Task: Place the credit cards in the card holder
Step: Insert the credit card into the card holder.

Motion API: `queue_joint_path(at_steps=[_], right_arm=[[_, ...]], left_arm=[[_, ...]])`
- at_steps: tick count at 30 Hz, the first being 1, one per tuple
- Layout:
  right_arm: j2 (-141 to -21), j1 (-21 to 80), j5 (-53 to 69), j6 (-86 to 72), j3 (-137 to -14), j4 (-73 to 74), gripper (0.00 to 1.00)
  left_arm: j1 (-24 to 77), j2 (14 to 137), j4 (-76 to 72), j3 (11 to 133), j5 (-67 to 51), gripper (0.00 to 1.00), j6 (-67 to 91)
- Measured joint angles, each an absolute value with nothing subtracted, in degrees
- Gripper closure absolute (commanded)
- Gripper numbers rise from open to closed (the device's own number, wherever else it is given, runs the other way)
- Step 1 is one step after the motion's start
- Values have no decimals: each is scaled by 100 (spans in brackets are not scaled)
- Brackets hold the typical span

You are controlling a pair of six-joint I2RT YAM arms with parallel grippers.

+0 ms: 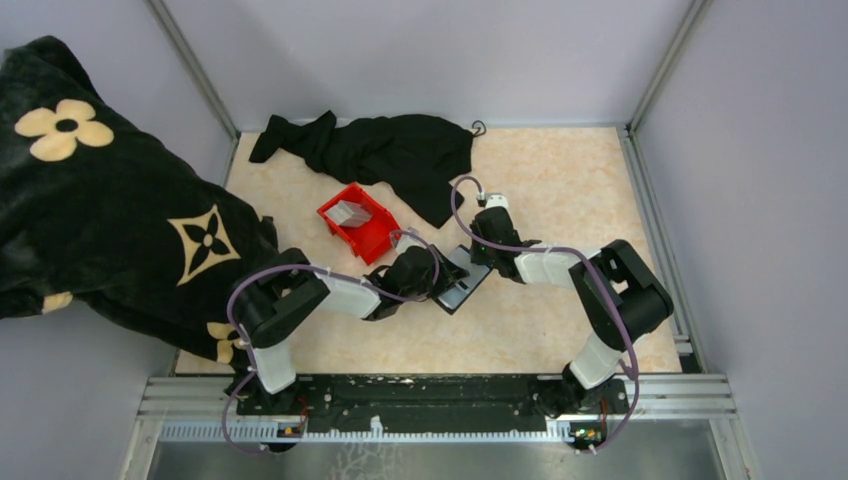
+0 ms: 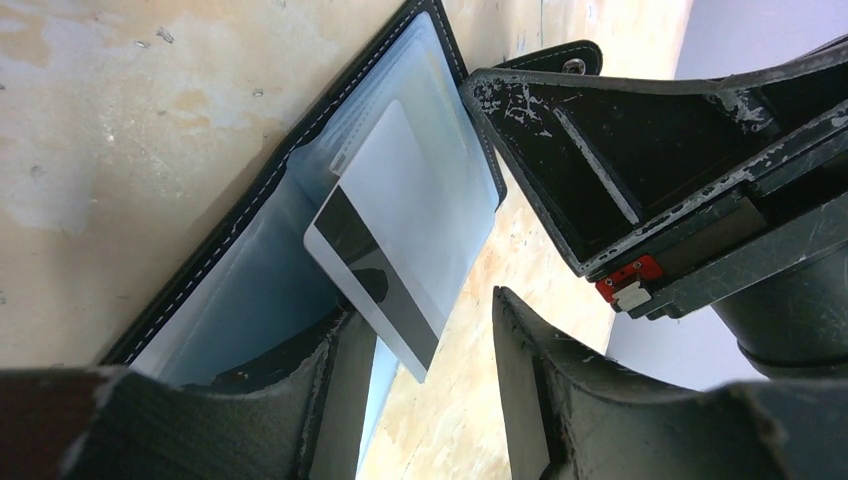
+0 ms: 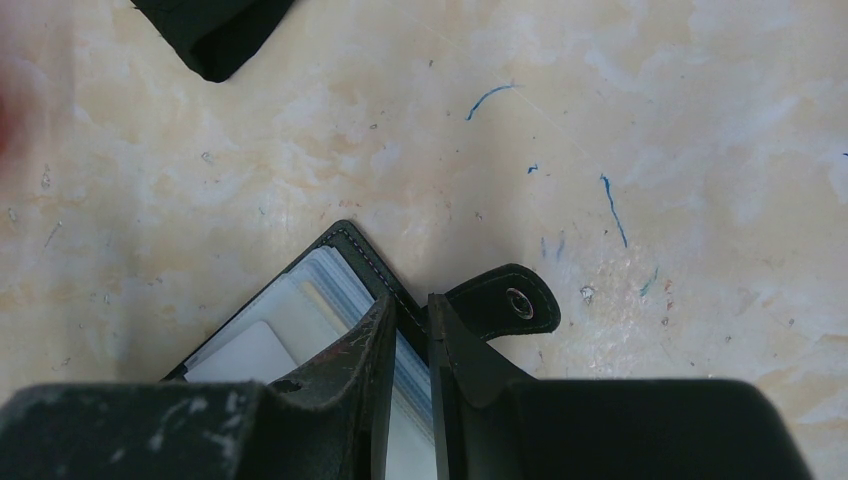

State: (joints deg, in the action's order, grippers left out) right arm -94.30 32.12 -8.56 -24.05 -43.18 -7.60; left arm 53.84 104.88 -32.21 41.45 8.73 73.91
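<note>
The card holder (image 1: 462,284) lies open on the table, its clear sleeves (image 2: 255,290) facing up. A grey-white credit card (image 2: 395,215) with a black stripe sits partly inside one sleeve, its lower corner sticking out. My left gripper (image 2: 425,315) is open around that corner, with a gap to the right finger (image 2: 570,390). My right gripper (image 3: 410,305) is shut on the card holder's (image 3: 345,260) edge beside its snap tab (image 3: 505,300). More credit cards (image 1: 347,212) rest in the red bin (image 1: 372,240).
A crumpled black cloth (image 1: 390,150) lies at the back of the table. A black blanket with cream flowers (image 1: 110,220) hangs over the left side. Metal frame posts and grey walls enclose the table. The right arm's finger (image 2: 600,150) hangs close over the left wrist view.
</note>
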Motion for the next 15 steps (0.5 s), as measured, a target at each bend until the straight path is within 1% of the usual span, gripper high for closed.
queue_joint_path(at_steps=[15], right_arm=[[-9430, 3214, -856, -2405, -4316, -764, 81]], left_arm=[[5384, 10287, -2877, 4145, 722, 45, 6984]])
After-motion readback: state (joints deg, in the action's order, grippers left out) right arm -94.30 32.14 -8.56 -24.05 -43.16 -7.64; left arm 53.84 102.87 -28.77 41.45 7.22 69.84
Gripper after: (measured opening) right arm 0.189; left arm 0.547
